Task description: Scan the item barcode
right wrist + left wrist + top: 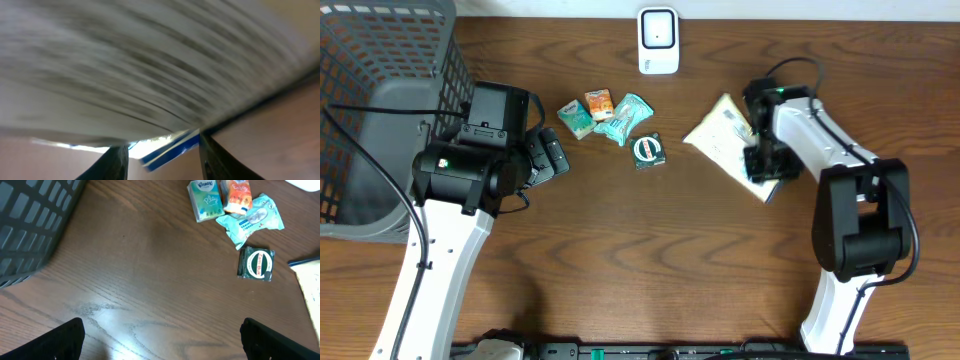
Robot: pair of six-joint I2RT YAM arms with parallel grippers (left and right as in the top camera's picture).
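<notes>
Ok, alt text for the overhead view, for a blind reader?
The right end effector sits at one end of a cream packet on a wooden table. Four small packets lie mid-table, a white scanner stands at the far edge, and the left end effector hangs open beside a grey basket.

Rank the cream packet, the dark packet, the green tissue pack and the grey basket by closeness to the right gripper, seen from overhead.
1. Cream packet, right at the right gripper.
2. Dark packet, mid-table.
3. Green tissue pack, further left.
4. Grey basket, far left corner.
</notes>
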